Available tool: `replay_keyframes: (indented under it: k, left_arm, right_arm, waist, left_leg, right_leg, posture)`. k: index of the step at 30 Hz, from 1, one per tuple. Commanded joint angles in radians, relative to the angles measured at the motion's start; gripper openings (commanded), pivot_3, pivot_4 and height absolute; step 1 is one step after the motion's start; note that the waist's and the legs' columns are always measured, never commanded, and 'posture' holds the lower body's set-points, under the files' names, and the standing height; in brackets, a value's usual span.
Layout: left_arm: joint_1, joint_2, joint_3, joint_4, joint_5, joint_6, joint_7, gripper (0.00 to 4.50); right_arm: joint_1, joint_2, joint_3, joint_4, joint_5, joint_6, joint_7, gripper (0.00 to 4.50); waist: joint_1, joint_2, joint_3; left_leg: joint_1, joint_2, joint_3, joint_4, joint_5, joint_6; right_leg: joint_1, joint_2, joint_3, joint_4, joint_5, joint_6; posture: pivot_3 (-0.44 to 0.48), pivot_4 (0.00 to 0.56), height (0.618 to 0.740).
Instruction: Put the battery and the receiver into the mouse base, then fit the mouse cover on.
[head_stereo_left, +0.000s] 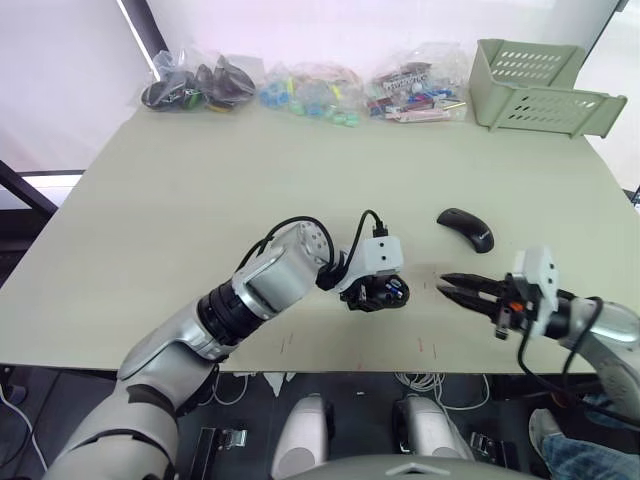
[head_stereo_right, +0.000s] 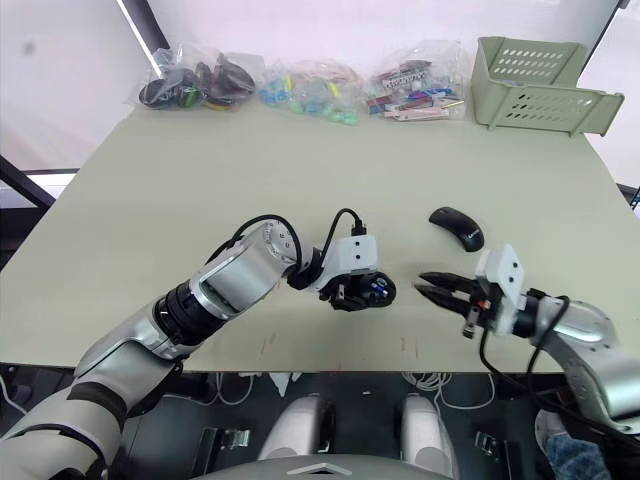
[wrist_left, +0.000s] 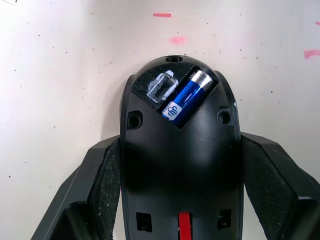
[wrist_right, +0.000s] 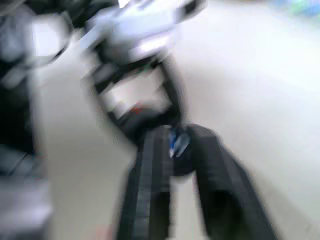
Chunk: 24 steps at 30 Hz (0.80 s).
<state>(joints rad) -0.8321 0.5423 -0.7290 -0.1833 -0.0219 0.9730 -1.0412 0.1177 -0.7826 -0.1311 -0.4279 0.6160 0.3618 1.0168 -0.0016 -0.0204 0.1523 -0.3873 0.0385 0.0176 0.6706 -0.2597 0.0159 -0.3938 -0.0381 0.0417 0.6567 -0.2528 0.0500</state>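
Now, from the robot's left to its right:
Left gripper (head_stereo_left: 375, 294): low over the front part of the table (head_stereo_left: 180, 190), its two black fingers (wrist_left: 107, 185) clamped on either side of the mouse base (wrist_left: 177, 165).
Mouse base: held with its recessed insides facing the wrist camera, red patch at the gripper end.
Battery (wrist_left: 184, 95): blue, lying slantwise in its slot at the far end of the base, silvery end outward.
Receiver (wrist_left: 161, 86): seated in the small pocket just beside the battery.
Mouse cover (head_stereo_left: 466, 229): resting on the table, apart from the base, farther back and to the right.
Right gripper (head_stereo_left: 455, 287): near the base on its right, fingers slightly parted and holding nothing, tips pointing toward it.
Table's far edge: clear bags of small parts (head_stereo_left: 300, 88), then a green basket (head_stereo_left: 535, 85) at the right corner.
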Motion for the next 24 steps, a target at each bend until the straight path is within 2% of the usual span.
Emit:
replay_keyframes:
  k: [1, 4, 5, 6, 12, 14, 16, 20, 24]
  left_arm:
    - [0.019, 0.005, -0.025, 0.022, 0.004, -0.002, -0.008, 2.94]
    - [0.018, 0.003, -0.022, 0.022, 0.005, -0.007, -0.011, 2.94]
    - [0.019, 0.002, -0.021, 0.025, 0.006, -0.014, -0.011, 2.94]
    - [0.020, 0.002, -0.020, 0.027, 0.008, -0.020, -0.011, 2.94]
    - [0.021, -0.006, 0.002, 0.054, 0.007, -0.050, -0.010, 2.94]
    - [0.019, 0.003, 0.006, 0.055, 0.009, -0.074, -0.019, 4.00]
    - [0.027, -0.011, 0.050, 0.045, -0.019, -0.067, -0.012, 4.46]
    - [0.050, 0.033, 0.146, -0.025, -0.072, -0.088, -0.039, 4.46]
    - [0.114, 0.098, 0.324, -0.105, -0.175, -0.104, -0.057, 4.46]
  right_arm:
    - [0.039, -0.071, -0.131, -0.036, 0.039, -0.029, 0.094, 2.09]
    - [0.092, -0.113, -0.226, -0.048, 0.066, -0.027, 0.143, 3.55]
    - [0.107, -0.124, -0.255, -0.052, 0.077, -0.022, 0.154, 4.21]
    - [0.119, -0.133, -0.283, -0.056, 0.089, -0.010, 0.161, 4.45]
    - [0.174, -0.161, -0.394, -0.095, 0.125, 0.050, 0.161, 4.45]
    - [0.182, -0.154, -0.401, -0.105, 0.127, 0.055, 0.151, 4.50]
    - [0.181, -0.144, -0.403, -0.112, 0.136, 0.068, 0.136, 4.50]
    - [0.188, -0.128, -0.395, -0.127, 0.134, 0.073, 0.120, 4.50]
    - [0.184, -0.116, -0.393, -0.133, 0.143, 0.081, 0.104, 4.50]
  waist:
    - [0.000, 0.000, 0.000]
    - [-0.001, -0.002, 0.001]
    - [-0.001, -0.002, 0.001]
    - [-0.001, -0.002, 0.001]
    - [0.001, -0.002, 0.002]
    - [0.004, -0.003, 0.002]
    - [0.003, -0.004, 0.003]
    - [0.000, -0.004, 0.005]
    - [-0.003, -0.004, 0.007]
  left_leg:
    - [0.000, 0.000, 0.000, 0.000, 0.000, 0.000]
    - [0.000, 0.000, 0.000, 0.000, 0.000, 0.000]
    - [0.000, 0.000, 0.000, 0.000, 0.000, 0.000]
    - [0.000, 0.000, 0.000, 0.000, 0.000, 0.000]
    - [-0.001, 0.000, 0.000, 0.000, 0.000, 0.000]
    - [-0.002, 0.000, 0.000, 0.000, 0.000, 0.000]
    - [-0.005, 0.000, 0.000, 0.000, 0.000, 0.000]
    - [-0.012, 0.000, 0.000, 0.001, 0.000, 0.000]
    - [-0.014, 0.001, -0.001, -0.001, 0.000, 0.000]
  right_leg:
    - [0.000, 0.000, 0.000, 0.000, 0.000, 0.000]
    - [0.000, 0.000, 0.001, 0.000, 0.000, 0.000]
    - [0.000, 0.000, 0.001, 0.000, 0.000, 0.000]
    - [0.000, 0.000, 0.001, 0.000, 0.000, 0.000]
    - [0.000, 0.000, 0.001, -0.001, 0.000, 0.000]
    - [-0.001, 0.000, 0.000, -0.001, 0.000, 0.000]
    - [-0.004, 0.001, 0.001, -0.001, 0.000, 0.000]
    - [-0.011, 0.001, 0.001, 0.000, 0.001, 0.002]
    - [-0.014, 0.002, 0.000, 0.001, 0.002, 0.002]
  posture:
    - [0.000, 0.150, 0.740]
    - [0.000, 0.150, 0.740]
    - [0.000, 0.150, 0.740]
    - [0.000, 0.150, 0.740]
    - [0.000, 0.150, 0.740]
    - [0.000, 0.150, 0.740]
    - [0.000, 0.150, 0.740]
    - [0.000, 0.150, 0.740]
    - [0.000, 0.150, 0.740]
